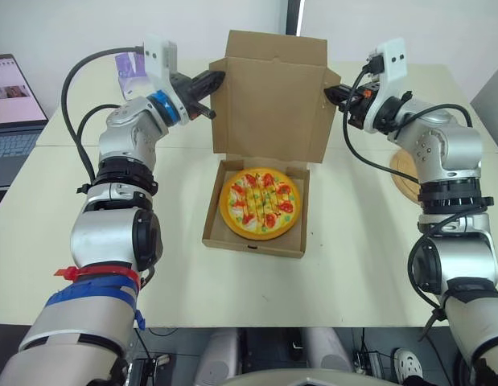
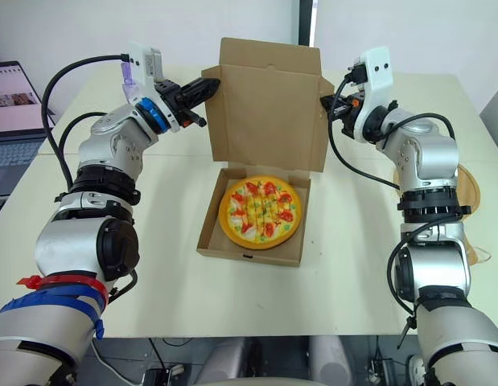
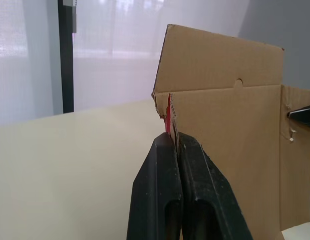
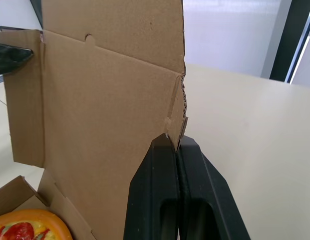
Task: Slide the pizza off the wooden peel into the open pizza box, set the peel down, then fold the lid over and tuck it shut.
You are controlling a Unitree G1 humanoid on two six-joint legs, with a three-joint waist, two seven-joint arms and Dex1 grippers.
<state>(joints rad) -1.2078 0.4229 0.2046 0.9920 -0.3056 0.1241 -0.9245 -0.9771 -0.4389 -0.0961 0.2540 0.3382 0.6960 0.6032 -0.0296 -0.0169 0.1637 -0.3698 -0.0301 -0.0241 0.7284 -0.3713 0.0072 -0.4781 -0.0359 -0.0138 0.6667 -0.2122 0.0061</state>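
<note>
Broadly, room: pale wall [image 1: 72, 24] behind the table, with 1 dark upright post [image 1: 294, 16] at the back.
Table: wide cream top [image 1: 353, 249] that carries the box and the peel.
Laptop: open laptop [image 1: 11, 112] with its screen lit, at the far left, well apart from the box.
Pizza box: brown cardboard pizza box, its shallow base [image 1: 212, 229] open at the middle of the table, between the 2 arms.
Lid: the lid [image 1: 273, 104] stands upright from the base's far edge, side flaps turned forward, and hides the table behind it.
Wooden peel: round wooden peel [image 2: 467, 186] lying flat on the table at the right, partly hidden behind the right arm, well apart from the box.
Pizza: the pizza [image 1: 261, 203] lies flat inside the box base, with an orange rim and red and green toppings.
Left gripper: the left gripper [image 3: 171, 137] has its 2 black fingers pinched tight on the lid's left side flap, near the upper corner.
Right gripper: the right gripper [image 4: 176, 137] has its 2 fingers pinched tight on the lid's right side flap.
In the way: the upright lid stands between the 2 grippers.
</note>
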